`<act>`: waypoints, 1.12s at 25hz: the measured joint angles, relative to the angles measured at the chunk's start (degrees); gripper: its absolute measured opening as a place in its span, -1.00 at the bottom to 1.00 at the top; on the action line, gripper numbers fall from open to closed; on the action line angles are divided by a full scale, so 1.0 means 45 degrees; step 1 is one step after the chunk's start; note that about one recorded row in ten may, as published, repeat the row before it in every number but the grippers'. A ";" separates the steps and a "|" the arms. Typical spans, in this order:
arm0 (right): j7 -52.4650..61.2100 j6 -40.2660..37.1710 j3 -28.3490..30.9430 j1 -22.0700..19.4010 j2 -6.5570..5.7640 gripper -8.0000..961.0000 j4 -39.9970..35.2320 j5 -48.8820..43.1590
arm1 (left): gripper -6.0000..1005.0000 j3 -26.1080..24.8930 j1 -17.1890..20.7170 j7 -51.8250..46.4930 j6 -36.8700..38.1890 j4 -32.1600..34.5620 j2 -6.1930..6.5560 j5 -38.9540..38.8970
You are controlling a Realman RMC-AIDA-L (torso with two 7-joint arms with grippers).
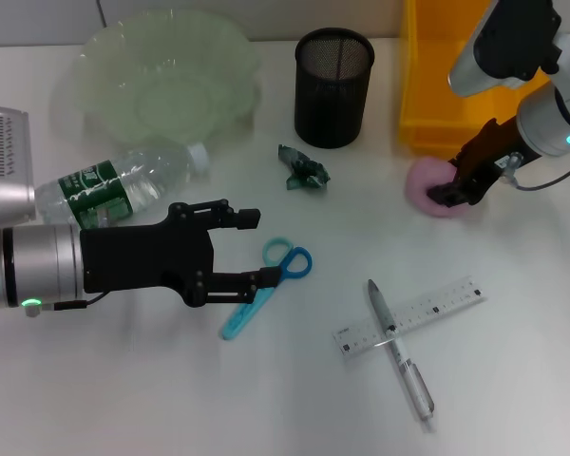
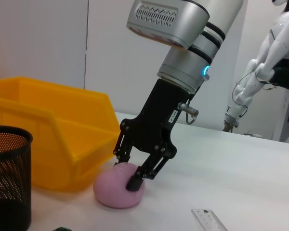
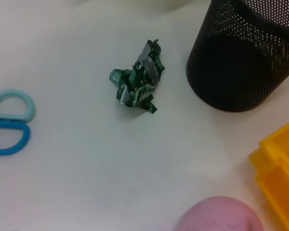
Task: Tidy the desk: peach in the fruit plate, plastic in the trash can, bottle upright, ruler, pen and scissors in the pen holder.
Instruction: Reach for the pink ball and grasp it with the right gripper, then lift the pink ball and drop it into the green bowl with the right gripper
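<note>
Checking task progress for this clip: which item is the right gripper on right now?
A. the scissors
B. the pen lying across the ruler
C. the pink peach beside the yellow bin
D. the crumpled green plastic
C: the right gripper has its fingers straddling the top of the pink peach, which sits on the desk against the yellow bin.

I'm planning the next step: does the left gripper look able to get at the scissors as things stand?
Probably yes. The left gripper hovers open right beside the scissors, which lie flat on the desk with nothing on top. The bottle lies behind the arm, out of the way, and the right gripper is far off at the peach.
</note>
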 joint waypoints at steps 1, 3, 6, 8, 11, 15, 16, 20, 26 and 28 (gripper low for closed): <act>0.0000 0.0000 0.0000 0.0000 0.0000 -0.01 0.0000 0.0000 | 0.54 0.0000 0.0000 0.0000 0.0000 0.0000 0.0000 0.0000; -0.0095 -0.0090 0.0050 -0.0039 -0.0002 -0.11 -0.0086 0.0202 | 0.54 0.0000 -0.0003 0.0000 0.0001 0.0003 -0.0001 0.0000; -0.0245 -0.0396 0.0116 -0.0135 -0.0029 -0.25 -0.0409 0.0612 | 0.54 0.0000 -0.0004 0.0000 -0.0002 0.0004 0.0000 0.0000; -0.0416 -0.0843 0.0259 -0.0202 -0.0043 -0.35 -0.0751 0.1008 | 0.54 0.0000 0.0012 0.0000 -0.0004 0.0004 0.0005 0.0000; -0.0612 -0.1713 0.0892 -0.0292 -0.0060 -0.47 -0.1374 0.1529 | 0.53 -0.0007 0.0069 0.0000 -0.0006 0.0019 0.0018 0.0000; -0.0730 -0.2644 0.1777 -0.0439 -0.0061 -0.58 -0.2141 0.2119 | 0.53 -0.0459 0.0264 0.0084 0.0114 0.0077 0.0027 -0.0020; -0.0815 -0.2854 0.2028 -0.0484 -0.0064 -0.59 -0.2297 0.2318 | 0.53 -0.0459 0.0264 0.0084 0.0114 0.0077 0.0027 -0.0020; -0.1159 -0.3520 0.3058 -0.0654 -0.0116 -0.66 -0.2739 0.3376 | 0.53 -0.1032 0.0533 0.0249 0.0305 0.0147 0.0003 -0.0059; -0.1858 -0.3484 0.3712 -0.0876 -0.0167 -0.75 -0.2622 0.5202 | 0.53 -0.2133 0.0965 0.0873 0.0599 0.0174 -0.0091 -0.0103; -0.2137 -0.3304 0.3743 -0.0949 -0.0125 -0.79 -0.2498 0.5890 | 0.52 -0.2669 0.1154 0.1187 0.0762 0.0157 -0.0177 -0.0113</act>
